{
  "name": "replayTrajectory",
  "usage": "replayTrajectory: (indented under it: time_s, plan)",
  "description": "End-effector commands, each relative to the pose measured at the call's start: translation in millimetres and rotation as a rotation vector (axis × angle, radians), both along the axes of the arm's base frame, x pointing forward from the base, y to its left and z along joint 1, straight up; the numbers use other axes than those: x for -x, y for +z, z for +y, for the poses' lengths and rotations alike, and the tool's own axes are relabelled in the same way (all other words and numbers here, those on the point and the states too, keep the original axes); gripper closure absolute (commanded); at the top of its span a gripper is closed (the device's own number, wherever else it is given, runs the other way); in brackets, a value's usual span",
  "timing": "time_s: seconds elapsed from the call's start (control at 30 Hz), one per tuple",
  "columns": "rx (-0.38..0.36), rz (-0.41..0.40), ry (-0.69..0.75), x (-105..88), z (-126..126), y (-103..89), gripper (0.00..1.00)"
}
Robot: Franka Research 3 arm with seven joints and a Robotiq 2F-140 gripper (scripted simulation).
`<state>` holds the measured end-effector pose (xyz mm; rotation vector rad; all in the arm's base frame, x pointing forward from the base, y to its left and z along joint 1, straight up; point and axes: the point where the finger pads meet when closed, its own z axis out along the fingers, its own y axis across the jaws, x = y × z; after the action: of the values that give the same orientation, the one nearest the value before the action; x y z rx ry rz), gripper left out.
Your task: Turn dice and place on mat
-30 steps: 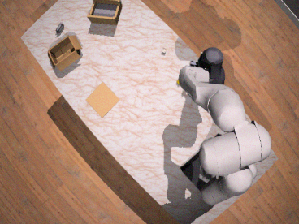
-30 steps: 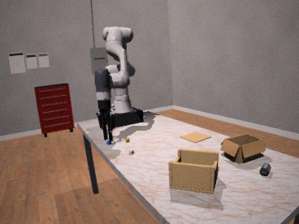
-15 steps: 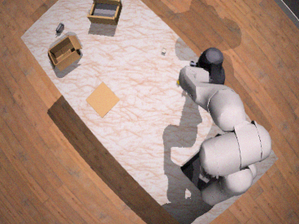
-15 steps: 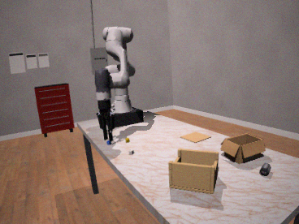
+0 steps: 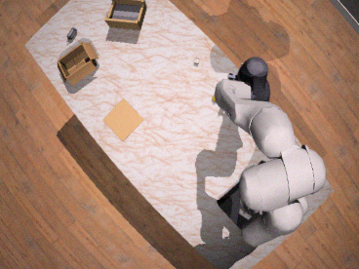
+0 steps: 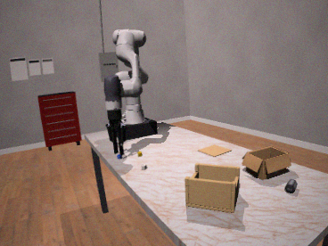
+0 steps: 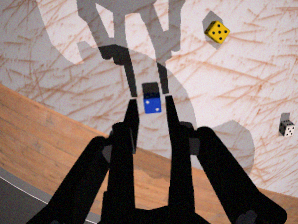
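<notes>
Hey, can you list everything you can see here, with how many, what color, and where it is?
Blue die: one, blue, between the open fingers
Yellow die: one, yellow, on the table near the gripper
White die: one, white, on the table
Mat: one, tan, mid-table
Crate: one, tan, near a table edge
Open carton: one, brown, beyond the mat
Small cylinder-like object: one, dark gray, beside the carton
Table: one, white with orange veins, under everything listed above
Drawer cabinet: one, red, by the wall
Wall sheets: three, pale, above the cabinet
Wall box: one, gray, behind the arm
Arm: one, white, at the table's end
Gripper: one, black, over the blue die

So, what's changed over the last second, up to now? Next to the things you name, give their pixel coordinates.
Nothing visibly. The claw [image 6: 118, 152] [image 7: 152, 108] is in the same place at the blue die [image 6: 118, 157] [image 7: 152, 105], with nothing gripped or released. The yellow die [image 5: 214, 98] [image 6: 140, 153] [image 7: 217, 32], white die [image 5: 196, 61] [image 6: 143, 168] [image 7: 287, 128] and mat [image 5: 123, 120] [image 6: 215, 151] stayed put.
</notes>
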<state>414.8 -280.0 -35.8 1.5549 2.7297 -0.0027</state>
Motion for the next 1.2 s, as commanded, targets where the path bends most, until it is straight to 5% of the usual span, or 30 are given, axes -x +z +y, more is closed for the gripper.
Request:
replayTrajectory:
  time_s: [0.0,1.17]
  plan:
    - [0.001,-0.003,0.002,-0.6,0,0.5,0.71]
    - [0.001,-0.003,0.002,-0.6,0,-18.7,0.71]
